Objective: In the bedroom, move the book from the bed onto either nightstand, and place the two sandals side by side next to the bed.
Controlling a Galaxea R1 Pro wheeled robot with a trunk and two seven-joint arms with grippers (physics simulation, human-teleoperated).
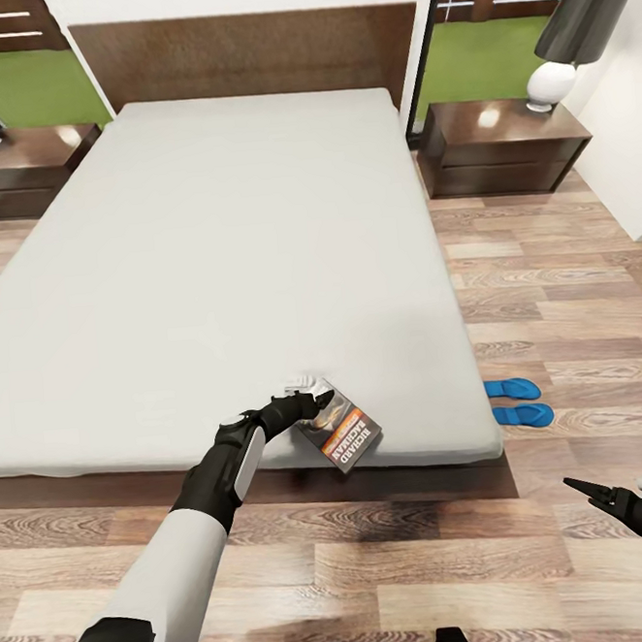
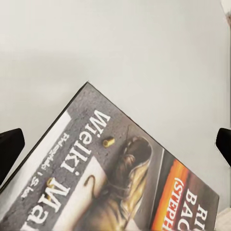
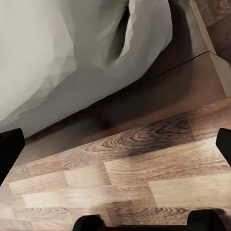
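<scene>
Two sandals (image 1: 518,402) beside bed (image 1: 219,271), left tool (image 1: 313,400) over book (image 1: 342,428)

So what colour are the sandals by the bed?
Bright blue sandals, clearest in the head view.

Even, bright, daylight-like rendering throughout. A soft dark shadow runs under the bed (image 1: 254,220) edge onto the floor (image 1: 553,301). Glossy highlights sit on the right nightstand (image 1: 500,145) top. The book (image 2: 110,178) cover looks slightly blurred close up.
</scene>
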